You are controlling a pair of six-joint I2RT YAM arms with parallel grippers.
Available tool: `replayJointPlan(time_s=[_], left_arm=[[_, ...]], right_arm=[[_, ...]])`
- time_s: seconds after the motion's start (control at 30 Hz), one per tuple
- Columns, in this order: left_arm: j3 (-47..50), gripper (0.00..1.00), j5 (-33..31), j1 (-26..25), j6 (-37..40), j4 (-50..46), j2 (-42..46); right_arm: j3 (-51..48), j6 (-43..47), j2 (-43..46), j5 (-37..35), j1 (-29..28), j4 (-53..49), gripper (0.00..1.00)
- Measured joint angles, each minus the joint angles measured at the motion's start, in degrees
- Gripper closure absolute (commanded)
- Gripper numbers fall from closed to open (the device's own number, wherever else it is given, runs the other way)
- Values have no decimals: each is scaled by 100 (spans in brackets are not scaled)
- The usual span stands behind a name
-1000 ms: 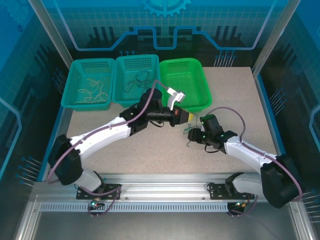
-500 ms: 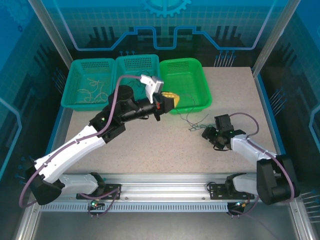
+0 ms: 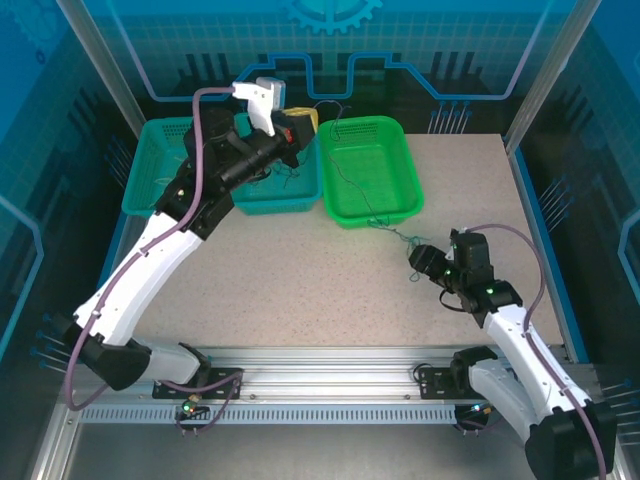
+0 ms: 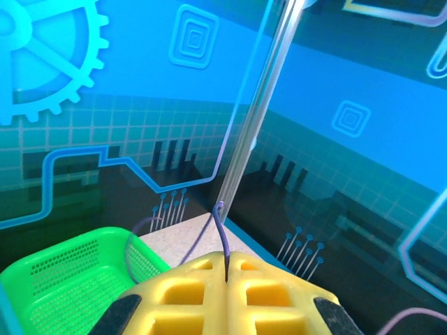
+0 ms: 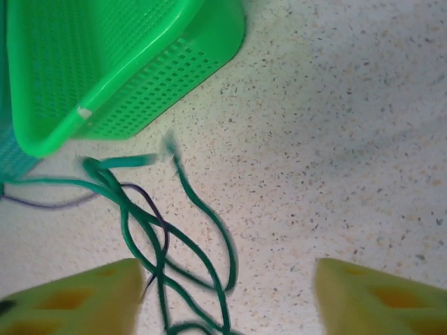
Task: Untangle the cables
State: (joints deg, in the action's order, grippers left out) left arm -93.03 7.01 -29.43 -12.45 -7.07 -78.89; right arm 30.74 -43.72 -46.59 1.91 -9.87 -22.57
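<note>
My left gripper is raised high over the baskets, its yellow fingers shut on a thin purplish cable. That cable arcs down across the bright green basket to a small clump of dark green cables on the table. My right gripper sits low, just to the near right of the clump. In the right wrist view the right gripper is open, and the green cables with one dark purplish strand lie between its fingers near the left one.
Three baskets stand along the back: a teal one at the left, a teal one holding dark strands behind my left arm, and the green one. The enclosure's glass walls and metal posts rise close behind the left gripper.
My left arm has swung up and back left from the table's middle to above the baskets, drawing the purplish cable out of the clump. The right gripper has drawn back to the right.
</note>
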Motion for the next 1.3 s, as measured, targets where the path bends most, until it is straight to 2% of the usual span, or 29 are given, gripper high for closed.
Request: replayJointPlan(time_s=[0.07,0.17,0.2,0.3,0.4,0.5,0.8,0.97,1.13,1.3], left_arm=[[-33,100,57,50,-2,-46,-48],[-35,100,262,70,-17,-66,-57],[-35,100,330,68,-31,-68,-57],[55,100,422,68,-74,-63,-44],[227,100,470,68,-96,-103,-22],[435,100,487,68,-109,-192,37],[796,100,625,68,-286,-341,426],[835,100,761,68,-415,-260,599],[1322,100,831,68,-636,79,654],[1827,100,879,68,-820,68,629]], right_arm=[[-2,59,-33,46,96,-61,68],[-66,142,-39,199,144,-26,95],[-87,164,-39,260,144,-4,100],[-94,221,-26,328,155,-4,100],[-92,374,-24,522,157,33,84],[-57,570,-42,811,-2,168,73],[328,1097,-468,1191,-1335,942,49],[374,1296,-911,1165,-1578,1270,45],[374,1429,-1681,1123,-1849,1587,42],[374,1506,-2347,1080,-2092,2013,43]])
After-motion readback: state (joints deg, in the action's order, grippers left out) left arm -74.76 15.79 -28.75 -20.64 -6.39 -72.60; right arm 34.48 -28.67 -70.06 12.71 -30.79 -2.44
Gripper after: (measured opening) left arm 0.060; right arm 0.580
